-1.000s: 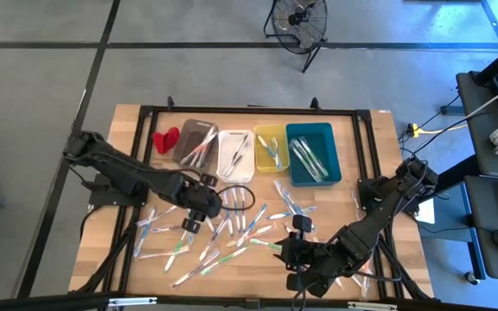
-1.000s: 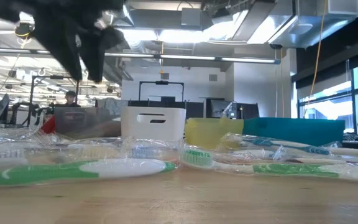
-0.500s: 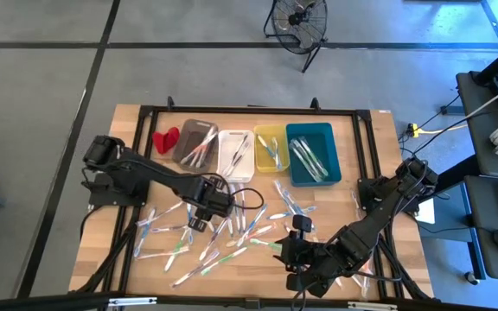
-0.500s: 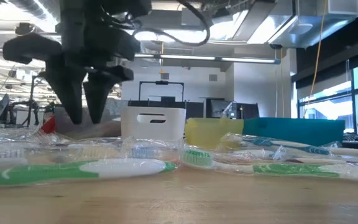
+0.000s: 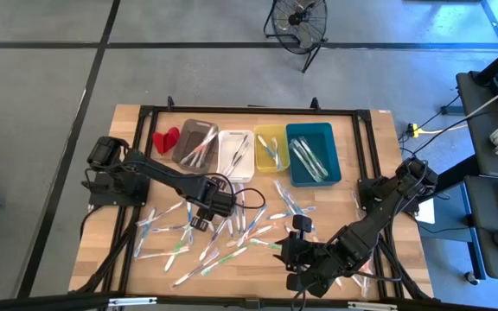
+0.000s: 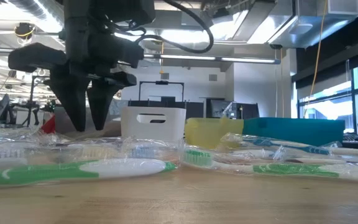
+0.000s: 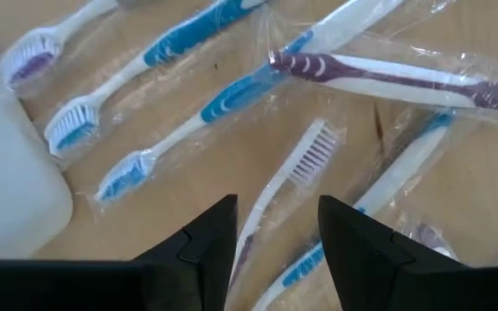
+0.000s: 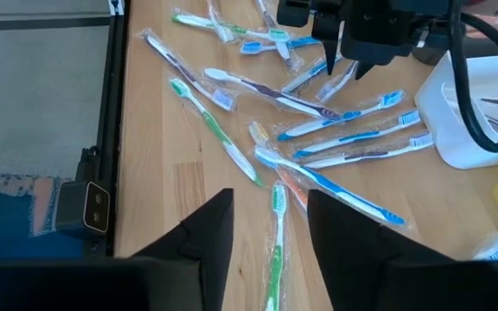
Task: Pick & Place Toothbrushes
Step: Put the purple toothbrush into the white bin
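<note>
Left tool [image 7: 275,226], fingers apart, hovers over wrapped toothbrushes [image 7: 288,168] beside what looks like the white bin [image 5: 235,154].

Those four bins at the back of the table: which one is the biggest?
The teal bin, at the right end of the row. It is longer and wider than the yellow, white and grey bins beside it.
</note>
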Robot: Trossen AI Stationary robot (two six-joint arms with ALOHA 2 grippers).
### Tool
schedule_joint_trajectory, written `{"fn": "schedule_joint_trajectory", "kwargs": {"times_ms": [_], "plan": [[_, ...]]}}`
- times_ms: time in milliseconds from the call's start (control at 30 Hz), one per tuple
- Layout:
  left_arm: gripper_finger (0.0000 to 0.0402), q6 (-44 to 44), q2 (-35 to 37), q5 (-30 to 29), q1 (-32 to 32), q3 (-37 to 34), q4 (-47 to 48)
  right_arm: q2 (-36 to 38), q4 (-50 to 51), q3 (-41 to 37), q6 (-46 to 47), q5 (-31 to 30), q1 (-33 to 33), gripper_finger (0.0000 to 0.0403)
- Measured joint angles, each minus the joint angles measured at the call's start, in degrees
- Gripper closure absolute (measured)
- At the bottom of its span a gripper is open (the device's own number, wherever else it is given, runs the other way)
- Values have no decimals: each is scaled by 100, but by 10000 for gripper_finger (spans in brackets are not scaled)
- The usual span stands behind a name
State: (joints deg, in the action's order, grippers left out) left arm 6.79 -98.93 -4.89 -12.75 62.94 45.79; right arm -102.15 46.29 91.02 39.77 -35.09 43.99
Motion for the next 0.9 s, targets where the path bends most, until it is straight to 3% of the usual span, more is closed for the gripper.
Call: {"fn": "schedule_joint_trajectory", "kwargs": {"times_ms": [400, 600, 900], "plan": [[247, 148, -45, -7, 26, -653, -869, 0, -23, 0, 0, 0, -2, 268], [253, 130, -27, 373, 243, -900, -1112, 0, -23, 0, -7, -24, -2, 258], [332, 343, -41, 423, 372, -920, -1173, 0, -38, 0, -9, -40, -2, 241]]}}
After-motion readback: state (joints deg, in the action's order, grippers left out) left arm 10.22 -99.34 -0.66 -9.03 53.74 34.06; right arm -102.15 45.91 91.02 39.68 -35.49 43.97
